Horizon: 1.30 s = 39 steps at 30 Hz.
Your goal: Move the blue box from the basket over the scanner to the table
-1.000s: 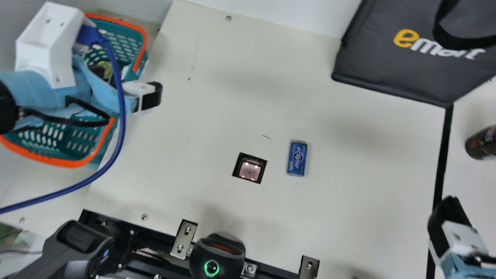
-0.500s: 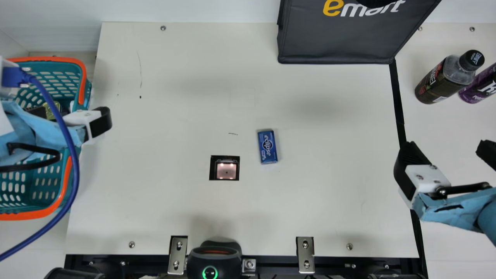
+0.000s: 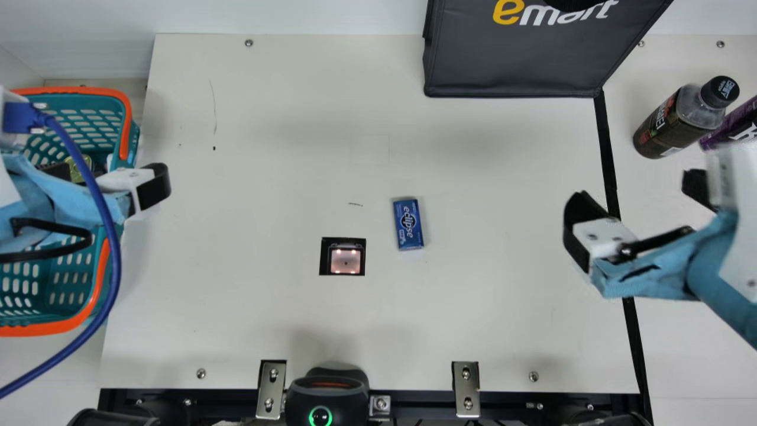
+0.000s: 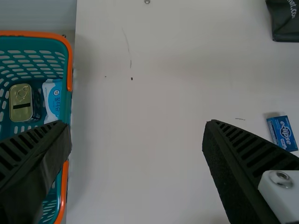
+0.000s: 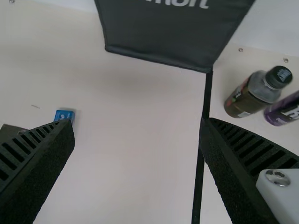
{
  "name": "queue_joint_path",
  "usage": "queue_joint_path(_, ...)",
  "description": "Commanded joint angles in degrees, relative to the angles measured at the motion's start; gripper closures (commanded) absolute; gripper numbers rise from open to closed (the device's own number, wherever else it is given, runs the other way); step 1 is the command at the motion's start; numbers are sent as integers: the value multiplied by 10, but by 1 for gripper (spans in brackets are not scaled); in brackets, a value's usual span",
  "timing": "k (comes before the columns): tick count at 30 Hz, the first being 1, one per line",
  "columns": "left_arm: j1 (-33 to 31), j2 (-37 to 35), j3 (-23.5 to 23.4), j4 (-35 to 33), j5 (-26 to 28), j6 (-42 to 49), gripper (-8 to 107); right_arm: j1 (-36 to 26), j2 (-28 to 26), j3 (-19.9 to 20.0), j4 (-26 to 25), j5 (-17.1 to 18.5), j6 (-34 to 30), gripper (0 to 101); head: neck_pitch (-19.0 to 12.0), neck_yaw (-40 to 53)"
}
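- A smooth cream table (image 3: pixel 473 331), marked by fine scratches and edged with round metal screws, spreads beneath two robot arms.
- The blue box (image 3: pixel 408 223), a small glossy rectangle, lies flat on the table, near the scanner (image 3: pixel 343 256), a dark square set into the surface with a pinkish, lit centre.
- At left, the left gripper (image 3: pixel 155 186) hangs by the teal basket (image 3: pixel 53 327), its ribbed black fingers spread wide with nothing between them.
- The basket, slotted plastic with a smooth orange rim, holds a rounded metal tin (image 4: pixel 21 103) and a white-and-blue packet (image 4: pixel 52 98).
- At right, the right gripper (image 3: pixel 636 189) hovers over the black strip (image 3: pixel 608 154), fingers wide apart and empty.
- Behind, a dark, flat-fronted bag (image 3: pixel 514 65) sits left of a black-capped bottle (image 3: pixel 668 127) and a purple container (image 3: pixel 733 130).
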Motion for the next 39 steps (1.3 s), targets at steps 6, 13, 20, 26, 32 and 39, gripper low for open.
queue_joint_path(6,0,0,0,0,0,0,9,131,70,-7,-50,-4,62,6,-17,-1)
queue_joint_path(13,0,0,0,0,0,0,9,229,136,-6,-81,-10,154,6,-17,-1)
queue_joint_path(20,0,0,0,0,0,0,9,291,204,5,-91,-31,243,6,-17,-1)
queue_joint_path(26,0,0,0,0,0,0,9,321,263,19,-97,-55,312,6,-17,-1)
queue_joint_path(32,0,0,0,0,0,0,9,331,319,39,-93,-88,363,6,-17,-1)
queue_joint_path(39,0,0,0,0,0,0,9,327,374,66,-95,-133,400,6,-17,-1)
